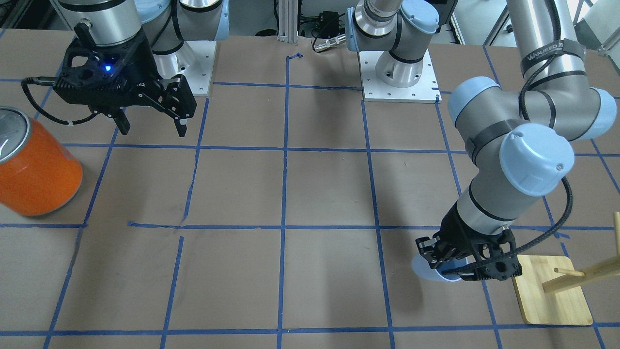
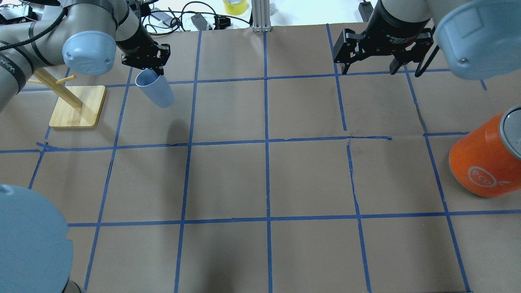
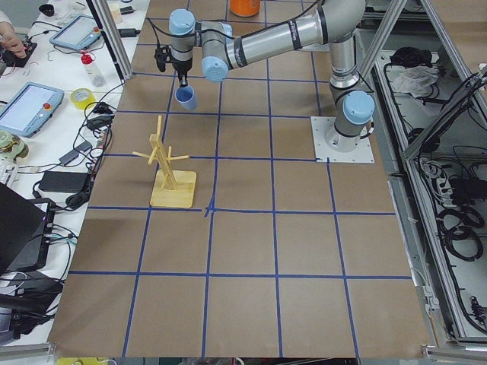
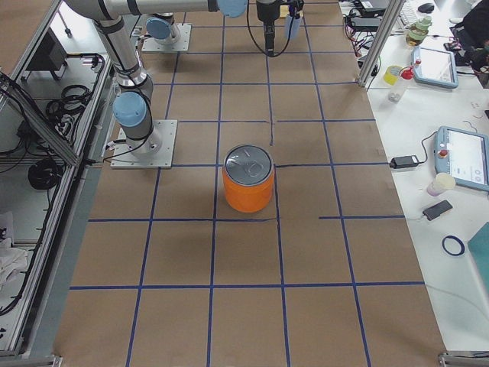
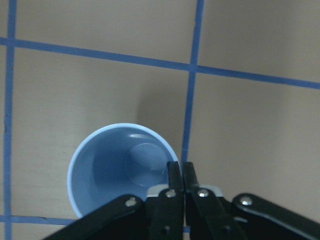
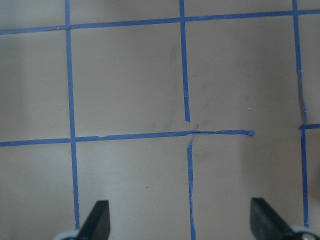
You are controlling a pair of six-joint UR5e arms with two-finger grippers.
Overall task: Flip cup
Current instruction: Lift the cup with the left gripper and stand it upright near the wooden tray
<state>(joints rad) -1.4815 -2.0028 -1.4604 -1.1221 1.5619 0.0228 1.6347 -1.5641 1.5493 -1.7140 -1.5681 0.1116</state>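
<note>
Dangling the cup [image 2: 156, 92] by a sliver of rim in the clamped left gripper [image 2: 158, 71], upper left of the overhead frame, leaving the right gripper [image 2: 368, 72] wide open, probably risking a slip or a wooden rack [image 2: 77, 106] bump mid-flip.

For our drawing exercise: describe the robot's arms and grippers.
Left arm and right arm: silver-grey tubes, pale blue joint caps; the left carries a black cable, lettered strap. Left gripper and right gripper: black two-finger linkages; the right one lit blue.
</note>
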